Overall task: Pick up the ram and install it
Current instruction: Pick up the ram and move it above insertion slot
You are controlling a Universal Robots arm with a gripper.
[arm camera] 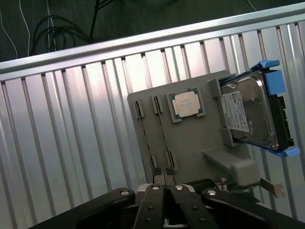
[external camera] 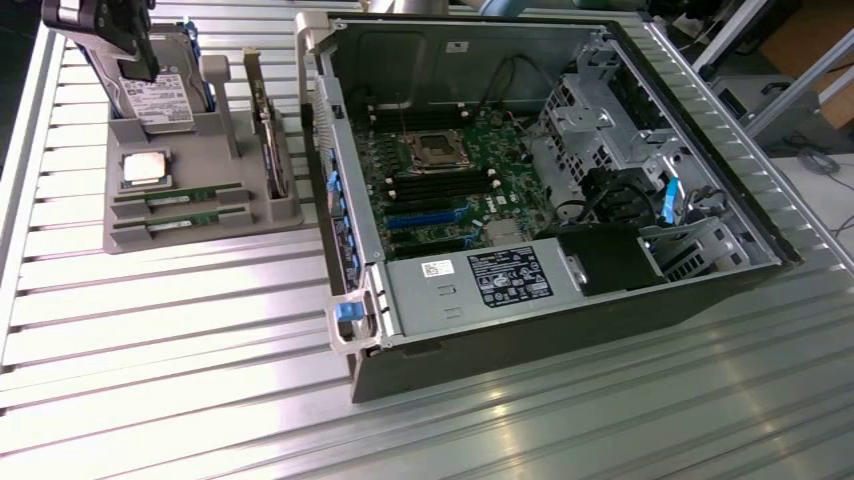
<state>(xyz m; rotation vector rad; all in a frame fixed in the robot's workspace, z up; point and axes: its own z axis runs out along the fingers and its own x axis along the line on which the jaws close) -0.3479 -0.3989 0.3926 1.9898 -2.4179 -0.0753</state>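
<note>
- Black metal fingers (arm camera: 153, 195) are clenched together, grasping nothing, near the edge of a grey plastic tray (arm camera: 190, 143).
- Two thin green ram sticks (external camera: 178, 197) stand edge-up in the tray's slots, beside a square silver processor chip (external camera: 144, 168).
- Ribbed metal desk (external camera: 160, 340) carries the tray and an open black computer case (external camera: 534, 365).

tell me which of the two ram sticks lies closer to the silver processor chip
The inner ram stick, right beside the processor chip; the other ram stick lies farther out, past it.
</note>
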